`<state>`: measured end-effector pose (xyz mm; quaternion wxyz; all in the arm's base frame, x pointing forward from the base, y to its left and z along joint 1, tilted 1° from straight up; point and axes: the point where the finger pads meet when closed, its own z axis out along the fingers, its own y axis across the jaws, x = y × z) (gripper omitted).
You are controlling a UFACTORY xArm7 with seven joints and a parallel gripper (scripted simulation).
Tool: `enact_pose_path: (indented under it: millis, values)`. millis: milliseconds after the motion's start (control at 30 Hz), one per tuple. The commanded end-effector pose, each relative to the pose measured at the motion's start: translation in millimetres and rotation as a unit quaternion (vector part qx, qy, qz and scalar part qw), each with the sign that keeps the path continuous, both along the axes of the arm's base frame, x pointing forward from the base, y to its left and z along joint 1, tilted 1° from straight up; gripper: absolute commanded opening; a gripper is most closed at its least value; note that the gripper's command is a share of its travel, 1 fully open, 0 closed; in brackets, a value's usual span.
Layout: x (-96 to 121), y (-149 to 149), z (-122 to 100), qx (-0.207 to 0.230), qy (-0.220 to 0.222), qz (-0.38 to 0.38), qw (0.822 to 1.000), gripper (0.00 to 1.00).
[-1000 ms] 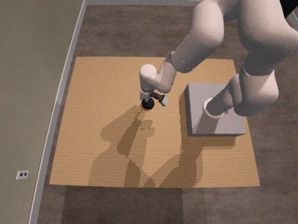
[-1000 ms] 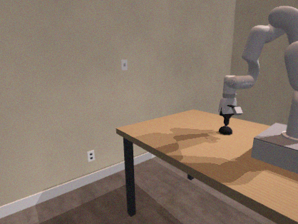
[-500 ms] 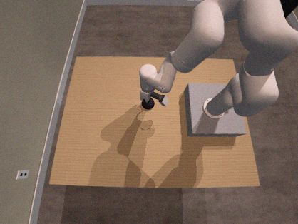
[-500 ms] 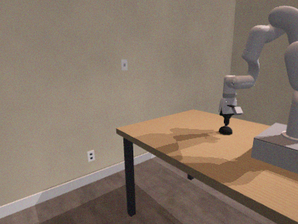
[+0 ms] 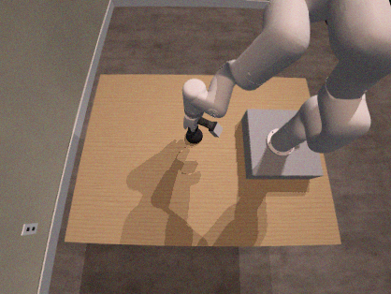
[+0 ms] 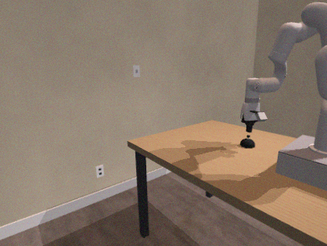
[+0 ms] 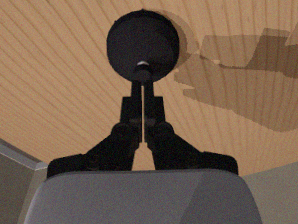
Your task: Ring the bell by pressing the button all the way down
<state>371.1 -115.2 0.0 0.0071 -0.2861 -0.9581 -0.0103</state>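
The black bell (image 6: 247,143) stands upright on the wooden table, with a small button (image 6: 247,136) on top. In the wrist view the bell (image 7: 143,44) is a round black dome and its light button (image 7: 143,64) shows just past my fingertips. My gripper (image 6: 249,128) is shut and empty, pointing straight down. It hangs directly above the bell with a small gap between the fingertips and the button. In the overhead view the gripper (image 5: 193,130) covers only a small part of the bell (image 5: 194,136).
The arm's grey base block (image 5: 280,142) stands on the table to the right of the bell. The table's near edge (image 6: 203,178) drops to the floor. A wall runs behind the table.
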Motion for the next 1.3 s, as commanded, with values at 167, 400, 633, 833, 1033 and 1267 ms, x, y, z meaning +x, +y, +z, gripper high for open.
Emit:
enact_pose_path:
  millis: [167,400,633,833,1033,1267]
  values:
    - [1,-1,25,-0.001,-0.002,0.0,1.0,0.0]
    - [2,-1,37,-0.001,-0.002,0.0,1.0,0.0]
    - [2,-1,42,-0.001,-0.002,0.0,1.0,0.0]
    - [2,-1,43,-0.001,-0.002,0.0,1.0,0.0]
    - [2,-1,43,-0.001,-0.002,0.0,1.0,0.0]
    - [2,-1,43,-0.001,-0.002,0.0,1.0,0.0]
